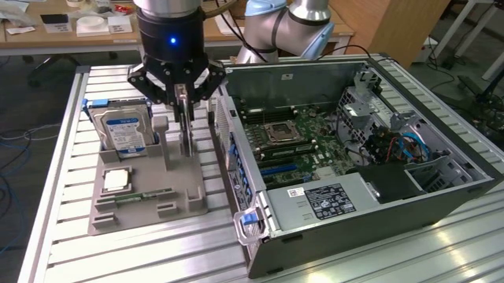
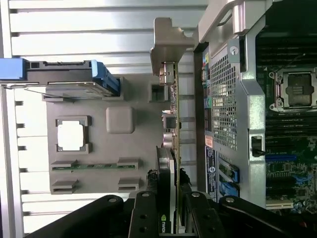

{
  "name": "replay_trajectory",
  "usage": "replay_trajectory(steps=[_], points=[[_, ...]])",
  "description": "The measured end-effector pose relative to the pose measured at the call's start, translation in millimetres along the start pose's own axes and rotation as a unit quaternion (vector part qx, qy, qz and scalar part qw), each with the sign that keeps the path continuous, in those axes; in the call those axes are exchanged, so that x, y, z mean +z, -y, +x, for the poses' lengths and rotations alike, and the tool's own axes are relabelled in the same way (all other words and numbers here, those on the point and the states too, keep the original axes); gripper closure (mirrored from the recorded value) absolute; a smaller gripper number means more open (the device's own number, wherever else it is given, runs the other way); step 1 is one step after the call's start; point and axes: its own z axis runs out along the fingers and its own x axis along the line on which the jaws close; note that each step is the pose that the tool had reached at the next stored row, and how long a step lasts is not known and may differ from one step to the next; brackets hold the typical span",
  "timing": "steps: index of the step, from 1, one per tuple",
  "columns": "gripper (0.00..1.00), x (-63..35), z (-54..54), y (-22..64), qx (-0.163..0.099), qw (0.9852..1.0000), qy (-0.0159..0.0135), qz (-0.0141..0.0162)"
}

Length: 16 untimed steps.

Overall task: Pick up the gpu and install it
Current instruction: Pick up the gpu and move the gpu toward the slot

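I am observing the jaws clamping the gpu (image 1: 187,138) between them at its upper edge. The card is standing upright over the gray holder (image 1: 183,190) on the table (image 1: 118,259), just beside the open computer case (image 1: 378,230).

The hand (image 1: 183,98) hides the upper edge of the gpu (image 1: 187,138) in the exterior view.

Ext cam high, angled down; wrist cam close, straight down; share tray (image 1: 150,177) (image 2: 99,144), case (image 1: 354,218) (image 2: 250,114).
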Motion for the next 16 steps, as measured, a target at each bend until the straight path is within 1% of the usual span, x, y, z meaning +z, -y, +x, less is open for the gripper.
replay_trajectory(steps=[7, 16], points=[[0.73, -18.7, -0.4, -0.8, 0.000, 1.0000, 0.0000, 0.0000], [0.73, -35.0, -0.8, -1.6, 0.000, 1.0000, 0.0000, 0.0000]])
